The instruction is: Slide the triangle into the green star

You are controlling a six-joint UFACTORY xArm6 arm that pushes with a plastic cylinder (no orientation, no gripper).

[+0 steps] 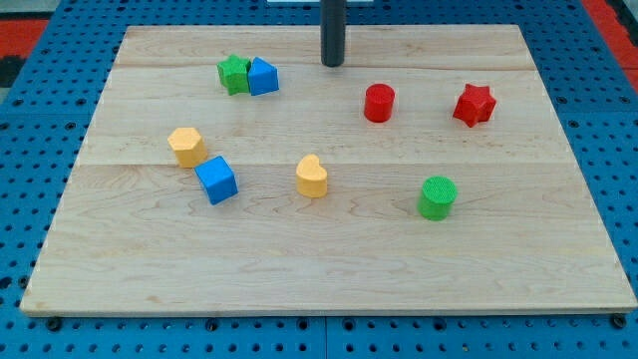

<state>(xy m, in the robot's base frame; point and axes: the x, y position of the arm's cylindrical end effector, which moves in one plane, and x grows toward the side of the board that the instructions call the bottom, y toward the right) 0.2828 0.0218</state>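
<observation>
The blue triangle [263, 77] lies at the board's upper left, pressed against the right side of the green star [233, 74]; the two touch. My tip [332, 64] stands near the view's top centre, to the right of the triangle and clear of it. It touches no block.
A red cylinder [378, 103] and a red star [475, 104] lie at the right. A green cylinder [436, 197] sits lower right. A yellow heart [312, 177], a blue cube [216, 179] and a yellow hexagon [186, 147] lie mid-left on the wooden board [329, 269].
</observation>
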